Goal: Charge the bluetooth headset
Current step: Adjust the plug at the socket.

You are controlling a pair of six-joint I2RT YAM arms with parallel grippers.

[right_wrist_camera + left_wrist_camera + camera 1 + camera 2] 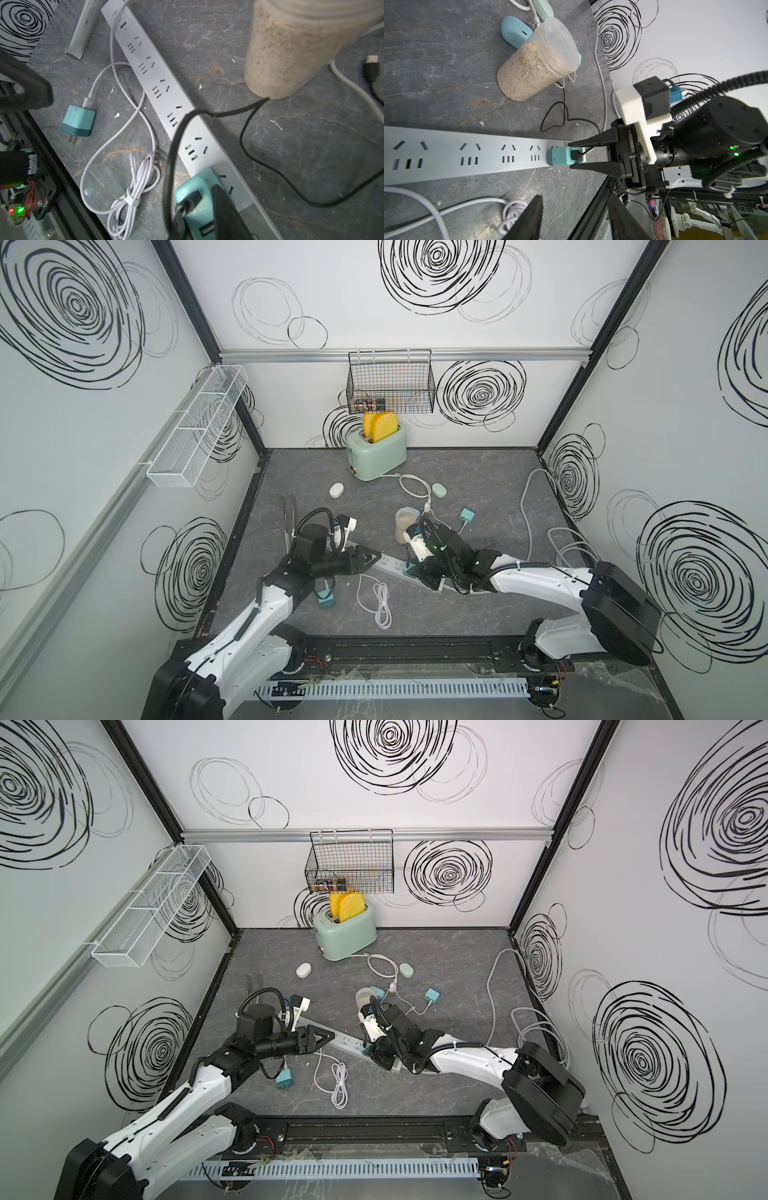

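You'll find the blue headset case [513,31] lying flat on the counter [436,62], right behind the clear jar [529,72] of grain, on the side away from the arms. Nothing holds it. It's well apart from both sets of fingers, and the jar stands btwn it and your R fingers [591,141]. Those R fingers are closed part way on the teal charger [558,156], one tip on each side of its back end, where the black cable [241,137] goes in. The charger sits plugged into the last socket of the grey power strip [446,158]. The cable loops over the counter past the jar's foot. Its other plug [372,62] lies loose on the counter, not in the case. Your L fingers [529,220] are spread wide w/ nothing btwn them. They hang over the strip's other end, near a 2nd teal charger [78,120] that lies unplugged w/ a white cord [133,197] in it. A white case [337,490] and a green case [439,490] lie further back, near the toaster [376,456].
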